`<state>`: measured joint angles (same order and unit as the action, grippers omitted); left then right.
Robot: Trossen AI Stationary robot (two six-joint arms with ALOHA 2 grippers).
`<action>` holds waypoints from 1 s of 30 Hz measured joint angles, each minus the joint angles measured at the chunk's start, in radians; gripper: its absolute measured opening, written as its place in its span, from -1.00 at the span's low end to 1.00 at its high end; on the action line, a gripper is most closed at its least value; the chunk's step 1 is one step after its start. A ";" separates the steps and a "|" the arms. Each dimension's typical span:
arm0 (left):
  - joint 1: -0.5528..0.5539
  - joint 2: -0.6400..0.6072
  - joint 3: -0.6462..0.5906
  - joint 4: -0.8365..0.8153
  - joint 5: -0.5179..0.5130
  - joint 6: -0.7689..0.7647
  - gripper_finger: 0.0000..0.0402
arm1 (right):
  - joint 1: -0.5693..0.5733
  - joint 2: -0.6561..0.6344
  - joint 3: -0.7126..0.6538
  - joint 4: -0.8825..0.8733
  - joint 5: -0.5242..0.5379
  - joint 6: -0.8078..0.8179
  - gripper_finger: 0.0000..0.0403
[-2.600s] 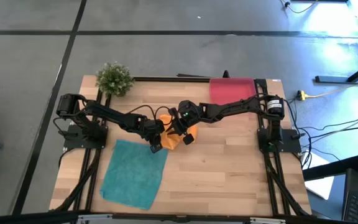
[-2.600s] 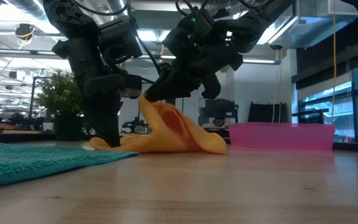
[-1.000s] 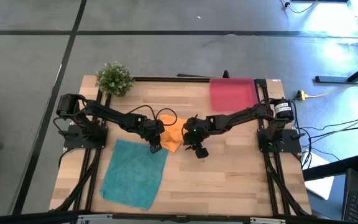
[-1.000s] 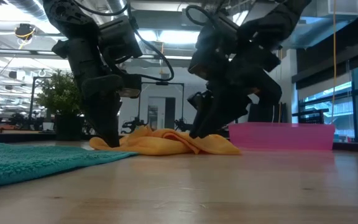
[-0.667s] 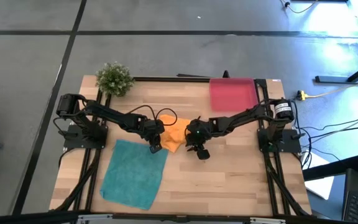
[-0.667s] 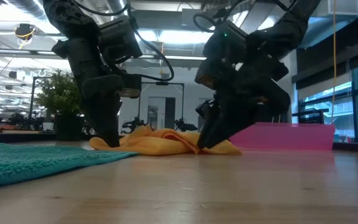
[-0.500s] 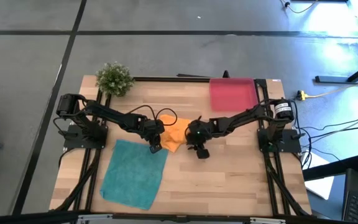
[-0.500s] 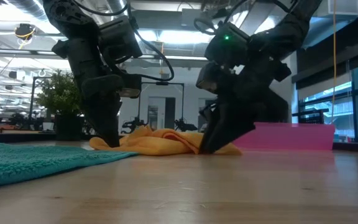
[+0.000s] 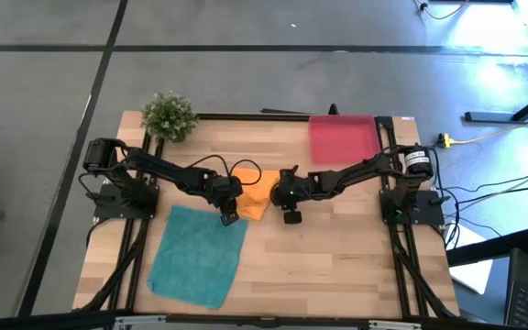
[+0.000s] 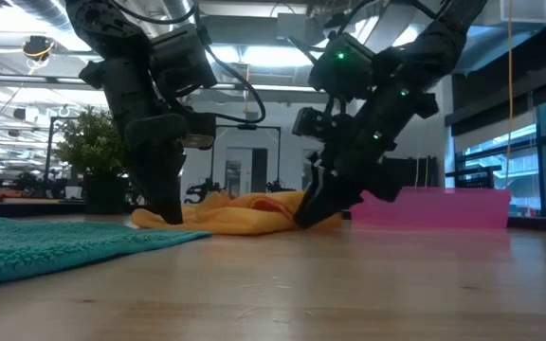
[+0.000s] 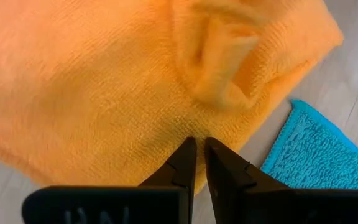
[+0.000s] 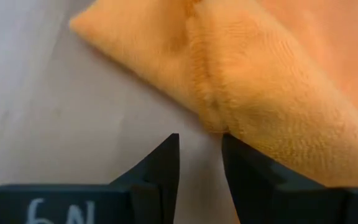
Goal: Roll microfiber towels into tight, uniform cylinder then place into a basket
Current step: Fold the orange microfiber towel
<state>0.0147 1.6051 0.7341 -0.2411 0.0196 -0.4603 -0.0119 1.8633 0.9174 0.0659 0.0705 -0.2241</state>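
The right gripper (image 12: 199, 155) housing bears "6N"; nothing else reads.

The left gripper (image 11: 196, 144) points down at the orange towel (image 11: 104, 81), its two dark fingers (image 11: 180, 163) nearly together with only a thin slit between them, their tips resting on the cloth close to its edge. The towel fills most of the view and lies rumpled, with a raised fold (image 11: 219, 59) just beyond the fingertips. Beside it a corner of the teal towel (image 11: 319, 155) lies flat on the pale wooden tabletop (image 11: 356, 74)
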 joint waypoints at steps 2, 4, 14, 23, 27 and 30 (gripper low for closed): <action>0.000 0.000 0.000 0.000 0.000 0.000 -0.86 | -0.005 0.000 0.017 0.001 0.007 -0.036 -0.40; 0.000 0.000 0.000 0.000 0.000 0.000 -0.86 | -0.009 0.000 0.039 -0.002 0.027 -0.054 -0.40; 0.000 0.000 0.000 0.001 0.000 0.000 -0.86 | -0.086 0.000 0.096 0.013 0.033 -0.175 -0.39; 0.000 0.000 0.000 0.001 0.000 0.000 -0.86 | -0.160 0.000 0.096 0.123 0.033 -0.177 -0.39; 0.000 0.000 0.000 0.001 0.000 -0.001 -0.86 | -0.161 -0.022 0.095 0.125 0.034 -0.173 -0.39; 0.000 0.000 0.000 0.002 0.000 -0.001 -0.86 | -0.149 -0.065 0.097 0.077 0.033 -0.171 -0.39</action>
<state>0.0146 1.6051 0.7341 -0.2394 0.0196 -0.4614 -0.1611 1.7980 1.0140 0.1428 0.1040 -0.3952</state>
